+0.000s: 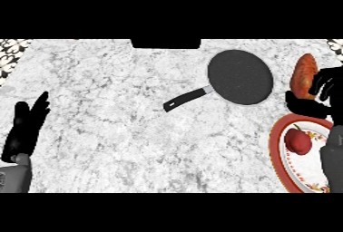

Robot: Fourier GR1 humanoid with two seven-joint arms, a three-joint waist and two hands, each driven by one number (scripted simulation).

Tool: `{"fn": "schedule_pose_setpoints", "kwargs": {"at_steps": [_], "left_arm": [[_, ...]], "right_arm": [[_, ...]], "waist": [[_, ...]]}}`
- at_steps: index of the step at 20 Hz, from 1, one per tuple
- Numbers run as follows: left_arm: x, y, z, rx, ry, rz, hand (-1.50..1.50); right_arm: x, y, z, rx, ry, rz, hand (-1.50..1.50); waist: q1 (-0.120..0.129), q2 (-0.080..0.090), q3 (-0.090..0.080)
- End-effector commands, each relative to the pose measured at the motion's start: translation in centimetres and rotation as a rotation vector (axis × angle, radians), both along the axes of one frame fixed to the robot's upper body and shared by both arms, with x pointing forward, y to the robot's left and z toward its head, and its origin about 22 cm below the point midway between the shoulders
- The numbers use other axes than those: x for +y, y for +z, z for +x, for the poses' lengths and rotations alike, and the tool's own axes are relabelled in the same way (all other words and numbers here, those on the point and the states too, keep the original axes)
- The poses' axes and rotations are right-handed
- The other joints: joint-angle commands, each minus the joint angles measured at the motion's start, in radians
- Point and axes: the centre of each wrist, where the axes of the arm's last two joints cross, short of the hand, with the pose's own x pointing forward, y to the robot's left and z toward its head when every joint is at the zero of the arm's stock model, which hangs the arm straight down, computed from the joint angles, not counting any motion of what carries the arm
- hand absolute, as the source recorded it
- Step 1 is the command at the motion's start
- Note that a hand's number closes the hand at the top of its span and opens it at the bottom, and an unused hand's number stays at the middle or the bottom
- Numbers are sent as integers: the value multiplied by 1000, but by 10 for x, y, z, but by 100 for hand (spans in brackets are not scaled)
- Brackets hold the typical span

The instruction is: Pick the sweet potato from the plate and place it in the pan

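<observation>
Nearest the lower edge on the right, the round white plate with a red patterned rim (pixel 278 136) still carries a small red apple-like fruit (pixel 298 140), and the grey right forearm crosses over the plate's right side, hiding part of it; the plate is also cut off by the view's right edge. At the left edge the black left hand (pixel 23 129) rests over the counter with its fingers straight and apart, holding nothing, well away from everything else. Further up on the right, the black right hand (pixel 315 97) is curled round the lower end of the long orange-brown sweet potato (pixel 305 72), which is lifted off the plate and stands beyond it, just to the right of the pan. Its lower part is hidden by the fingers and thumb, so exactly how they meet it is hard to make out. Further still, the round black frying pan (pixel 240 77) lies on the white marbled stone counter (pixel 120 113), its black handle pointing down and left, and nothing in it. By my reading, the pick is done; what is left is carrying the sweet potato leftward over the pan and letting it go inside.
</observation>
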Motion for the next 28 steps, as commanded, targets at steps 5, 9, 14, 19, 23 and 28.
{"fn": "schedule_pose_setpoints", "kwargs": {"at_steps": [5,9,14,19,23,28], "left_arm": [[1,-12,-1,-4,-14,14,0],[-14,-3,17,-4,-32,-2,0],[-2,14,10,-22,-32,-4,0],[-10,7,5,-4,-56,-22,0],[-6,19,19,-37,-59,7,0],[-29,13,25,-41,-89,-5,0]], "right_arm": [[14,-44,77,-12,5,130,150],[4,-28,119,46,5,168,150],[9,-70,135,69,-9,192,150],[22,-103,136,81,20,251,150],[11,-108,136,41,16,406,-150],[33,-100,147,60,50,479,-150]], "waist": [[12,6,1],[21,10,1],[40,14,2],[61,21,3],[64,32,5],[86,38,5]]}}
